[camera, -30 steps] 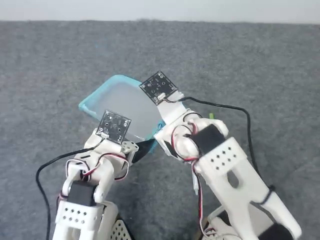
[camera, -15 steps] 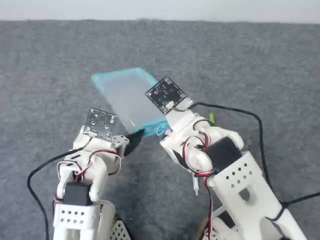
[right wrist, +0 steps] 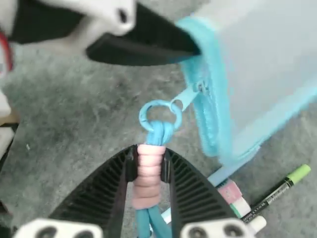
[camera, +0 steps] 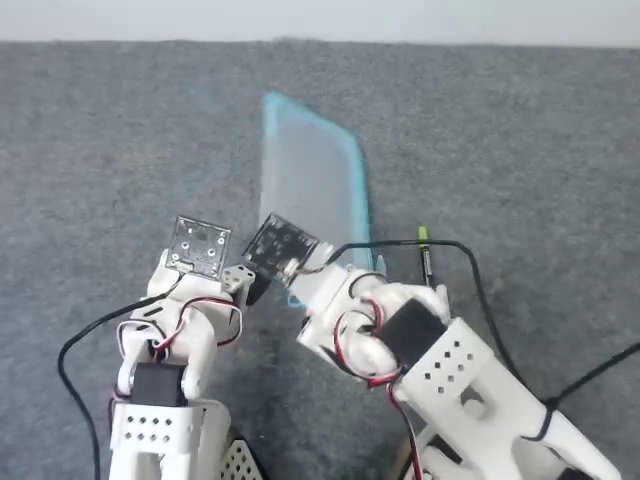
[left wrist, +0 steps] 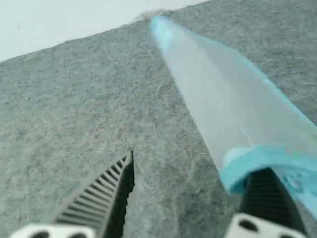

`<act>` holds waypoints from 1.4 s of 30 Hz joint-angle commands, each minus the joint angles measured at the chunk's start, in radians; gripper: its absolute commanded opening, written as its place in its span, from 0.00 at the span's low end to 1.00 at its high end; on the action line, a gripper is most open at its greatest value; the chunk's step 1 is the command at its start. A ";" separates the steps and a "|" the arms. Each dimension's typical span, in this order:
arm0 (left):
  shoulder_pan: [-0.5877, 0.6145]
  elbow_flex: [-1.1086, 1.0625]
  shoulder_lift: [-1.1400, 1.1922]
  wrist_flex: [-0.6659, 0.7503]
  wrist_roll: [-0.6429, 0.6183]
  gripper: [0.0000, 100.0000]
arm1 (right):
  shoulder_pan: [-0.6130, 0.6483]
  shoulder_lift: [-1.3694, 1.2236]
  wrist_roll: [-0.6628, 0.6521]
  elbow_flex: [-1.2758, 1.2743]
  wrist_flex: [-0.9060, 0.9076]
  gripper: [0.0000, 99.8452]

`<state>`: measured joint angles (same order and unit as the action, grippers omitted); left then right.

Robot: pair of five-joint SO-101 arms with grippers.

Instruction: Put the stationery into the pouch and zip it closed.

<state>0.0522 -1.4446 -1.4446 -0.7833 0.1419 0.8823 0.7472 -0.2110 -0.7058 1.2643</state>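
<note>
Pouch [camera: 305, 180] points lengthwise away; zipper pull [right wrist: 159, 116] seemingly nearest.

Left gripper [left wrist: 193, 166] gapes wide; right gripper [right wrist: 148, 152] is clamped on the zip pull [right wrist: 148, 179].

high: overhead, far | wrists: close, facing pouch [left wrist: 223, 109] | shared: pouch

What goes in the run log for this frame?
right hand: shut on pull cord | left hand: open, at pouch corner | marker: on carpet, outside pouch | zip: state unclear
</note>
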 commanded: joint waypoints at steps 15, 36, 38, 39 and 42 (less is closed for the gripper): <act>-0.153 -0.105 0.012 0.287 -0.026 0.33 | 0.101 0.160 -0.054 -0.109 -0.036 0.01; -0.123 -0.131 0.011 0.282 -0.028 0.01 | -0.031 0.153 -0.101 -0.123 -0.035 0.01; -0.066 -0.131 0.011 0.281 -0.031 0.01 | -0.104 0.151 -0.101 -0.103 -0.031 0.01; -0.032 -0.131 0.011 0.281 -0.049 0.01 | -0.137 0.151 -0.101 -0.091 -0.028 0.01; 0.068 -0.127 0.014 0.279 -0.117 0.01 | -0.232 0.151 -0.100 -0.077 -0.028 0.01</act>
<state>-0.0123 -1.5919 -1.4431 -0.5378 0.1036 0.7380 0.8792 -0.2984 -0.8378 1.2382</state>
